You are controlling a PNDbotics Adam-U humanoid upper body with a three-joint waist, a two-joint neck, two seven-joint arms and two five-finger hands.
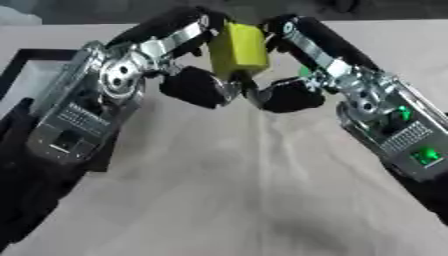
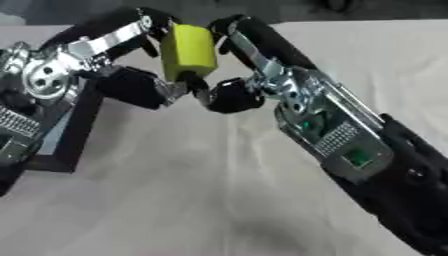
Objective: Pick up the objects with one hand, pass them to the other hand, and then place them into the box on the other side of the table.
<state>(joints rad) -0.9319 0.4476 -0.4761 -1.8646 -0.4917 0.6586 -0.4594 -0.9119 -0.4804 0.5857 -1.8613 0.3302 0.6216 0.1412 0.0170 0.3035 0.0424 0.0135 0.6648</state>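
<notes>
The yellow block [image 1: 237, 49] hangs above the table [image 1: 227, 190], pinched between my two hands at the far middle of the scene. I judge this to be the handover itself: the pick-up is done, the pass is under way, and the drop into the box [image 1: 24, 65] is not yet made. Which hand is giving and which is taking I cannot tell.

My left hand [image 1: 188, 70] comes in from the left, its fingers curled over the block's left face and its thumb under the lower edge. My right hand [image 1: 293, 75] mirrors it from the right, fingers bent against the block's right face and thumb tucked below. So both hands are closed round the block, which sits upright between them, clear of the cloth.

The box, dark-rimmed, lies at the left edge, partly behind my left forearm. If it is the goal, my left hand would carry on.
</notes>
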